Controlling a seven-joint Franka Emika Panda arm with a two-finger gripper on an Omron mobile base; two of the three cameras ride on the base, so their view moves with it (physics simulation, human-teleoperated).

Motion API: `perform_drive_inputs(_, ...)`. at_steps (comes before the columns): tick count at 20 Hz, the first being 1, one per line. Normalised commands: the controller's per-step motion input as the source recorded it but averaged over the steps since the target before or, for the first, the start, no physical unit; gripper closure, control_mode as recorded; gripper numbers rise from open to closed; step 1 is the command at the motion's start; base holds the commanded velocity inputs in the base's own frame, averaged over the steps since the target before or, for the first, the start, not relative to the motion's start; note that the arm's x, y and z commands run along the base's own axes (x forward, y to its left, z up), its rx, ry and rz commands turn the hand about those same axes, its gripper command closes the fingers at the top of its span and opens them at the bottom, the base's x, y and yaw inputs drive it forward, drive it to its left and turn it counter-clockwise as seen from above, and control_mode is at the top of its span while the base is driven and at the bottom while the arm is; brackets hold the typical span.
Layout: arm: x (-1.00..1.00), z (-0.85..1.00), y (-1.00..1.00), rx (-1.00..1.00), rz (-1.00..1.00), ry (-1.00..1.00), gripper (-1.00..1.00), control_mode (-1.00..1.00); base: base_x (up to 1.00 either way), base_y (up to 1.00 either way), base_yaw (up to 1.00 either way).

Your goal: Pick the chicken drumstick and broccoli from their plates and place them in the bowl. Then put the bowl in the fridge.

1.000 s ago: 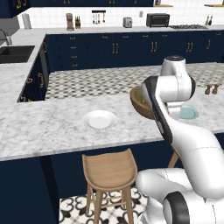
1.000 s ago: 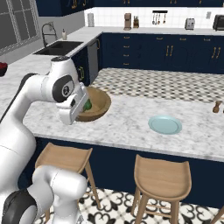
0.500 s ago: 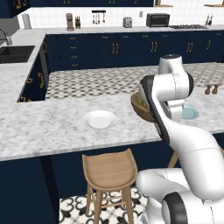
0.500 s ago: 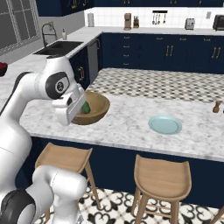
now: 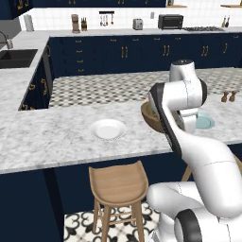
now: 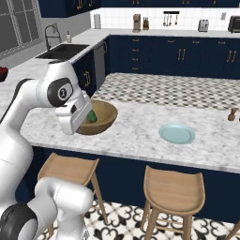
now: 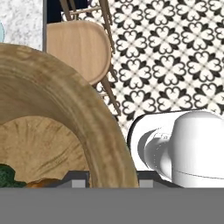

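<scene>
Two plates sit bare on the tabletop [image 5: 56, 137]: the white plate [image 5: 108, 129] toward the left and the blue-green plate [image 6: 176, 133] toward the right, well apart. Neither carries food, which fits the first half of the task being done.

Bowl [image 6: 99, 116] is held up in the air by the jaws, above the tabletop's front edge. Broccoli [image 6: 92, 116] lies inside it, seen as a dark green lump just past the hand. In the hand view a sliver of orange-brown at the bowl's floor, touching the green, is judged to be the drumstick [image 7: 43, 182]; it is too small to confirm more.

Jaws [image 6: 80, 123] are down at the bowl's near rim. The hand view shows the wooden wall rising between the two tips, one inside the bowl and one outside, so the hand straddles the rim. The tips press the wood, though they are cut off at the bottom of that view. A rim pinch is the reasonable hold here, since the bowl is too wide to span.

Step in hand, as judged: carrying the gripped bowl toward the fridge, which is not among the things visible.

Risks noted:
- A one-sided rim hold lets a deep bowl tilt; the loose contents could roll out.
- Stools [image 6: 173, 189] stand directly below the tabletop edge, in the path of any drop.
</scene>
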Motion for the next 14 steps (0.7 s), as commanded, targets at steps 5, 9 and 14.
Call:
perform_drive_inputs(5,0.00,0.00,0.00,0.00,0.00,0.00,1.00,1.00,-0.94,-0.34,-0.10)
perform_drive_inputs(9,0.00,0.00,0.00,0.00,0.00,0.00,1.00,1.00,-0.89,-0.52,-0.55)
perform_drive_inputs(14,0.00,0.00,0.00,0.00,0.00,0.00,1.00,1.00,-0.04,-0.37,-0.89)
